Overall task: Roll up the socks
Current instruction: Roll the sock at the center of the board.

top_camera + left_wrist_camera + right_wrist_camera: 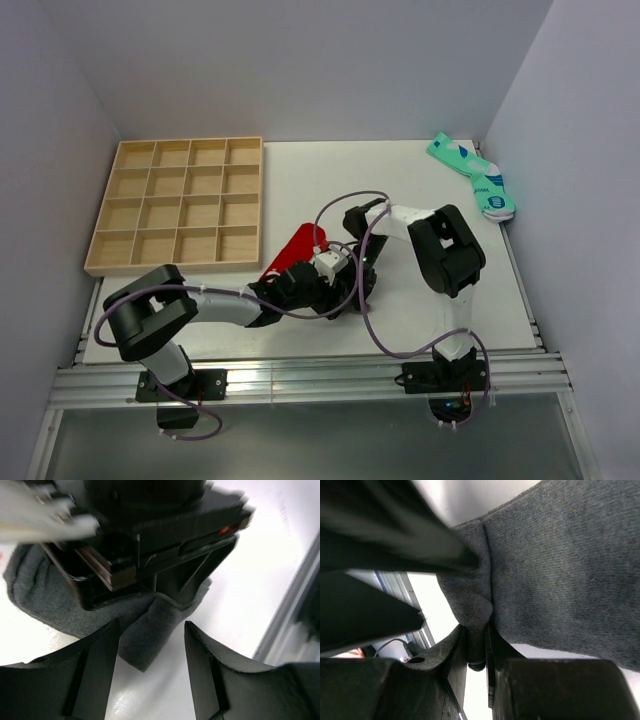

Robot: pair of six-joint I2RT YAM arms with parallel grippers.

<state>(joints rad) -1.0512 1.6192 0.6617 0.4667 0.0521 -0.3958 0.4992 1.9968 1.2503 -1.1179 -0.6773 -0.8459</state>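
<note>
The two arms meet over the middle of the white desk point(330, 180), their wrists crowded together just in front of the red sock point(297, 245). That sock lies flat and slanted, its near end hidden under the arms.

The grey sock point(560, 570) lies beneath the two pincers and hardly shows from above. In the right wrist view the right pincer point(476, 640) is nearly closed, with a bunched fold of the grey sock pinched between its two fingers point(451, 655). The rest of the sock spreads away to the right, over the desk.

In the left wrist view the left pincer point(150, 630) stands with its jaws well apart and grips nothing. A folded corner of the grey sock sits just ahead of them, in line with the gap. The black body of the right pincer rests on the sock right behind that corner.

A wooden tray point(172, 267) of small compartments sits at the back left. A pair of green socks point(475, 178) lies at the back right, well apart from the arms.
</note>
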